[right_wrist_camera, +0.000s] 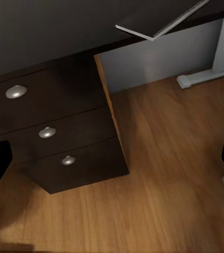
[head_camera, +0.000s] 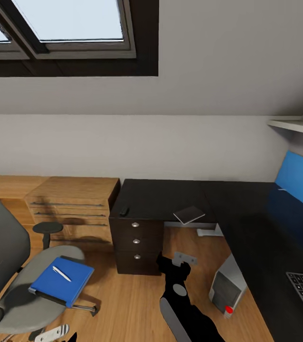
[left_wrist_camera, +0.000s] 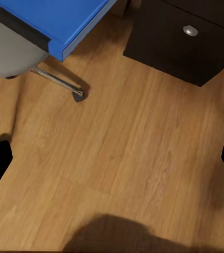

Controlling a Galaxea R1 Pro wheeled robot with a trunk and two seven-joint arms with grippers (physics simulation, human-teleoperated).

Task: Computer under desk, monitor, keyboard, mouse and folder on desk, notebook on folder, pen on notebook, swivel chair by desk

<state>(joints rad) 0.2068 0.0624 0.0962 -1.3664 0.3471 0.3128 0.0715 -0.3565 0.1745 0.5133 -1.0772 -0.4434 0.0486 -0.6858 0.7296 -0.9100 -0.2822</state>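
Folder [head_camera: 61, 281] with pen [head_camera: 61, 273] lies on swivel chair [head_camera: 9, 266], no legible writing

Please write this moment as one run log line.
folder: on swivel chair | pen: on folder | notebook: at desk edge | right tool: open, empty

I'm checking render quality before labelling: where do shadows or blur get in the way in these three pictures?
Head view: sharp and evenly lit; the folder with the pen on it reads clearly, soft shadow under the swivel chair. Left wrist view: a dark blurry shadow on the floor near the tool. Right wrist view: slightly soft; the drawer unit sits in dim light, its knobs still distinct.
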